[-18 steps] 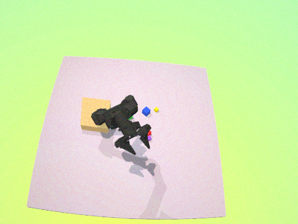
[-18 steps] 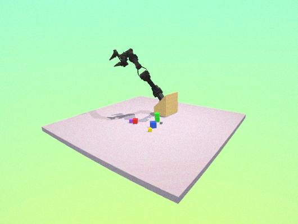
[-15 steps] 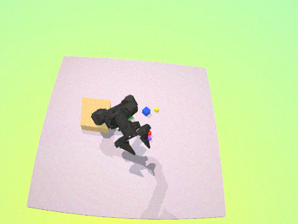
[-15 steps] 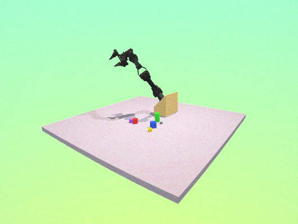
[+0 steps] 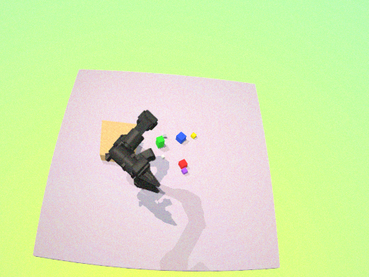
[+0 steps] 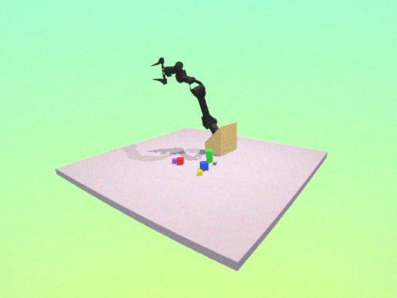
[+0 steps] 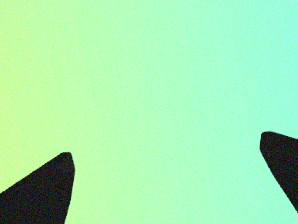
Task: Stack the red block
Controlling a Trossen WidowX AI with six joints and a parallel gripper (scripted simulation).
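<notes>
Red block [image 5: 182,163] sits on tabletop [image 5: 226,216], touching purple cube [image 5: 184,170]; green tower [image 6: 209,155] upright, apart. Pincer [image 6: 159,71] high above, wide open, empty.

The top view looks down on the table [image 5: 87,209] from high above, slightly tilted, so you see the whole surface. The exterior view stands well off one corner, raised, looking obliquely down across the table [image 6: 262,195] with the arm's tan base block [image 6: 225,140] behind. Both views share the entire table and the arm [image 6: 200,101]. The wrist view sits close behind the fingertips and faces outward at plain background only.
</notes>
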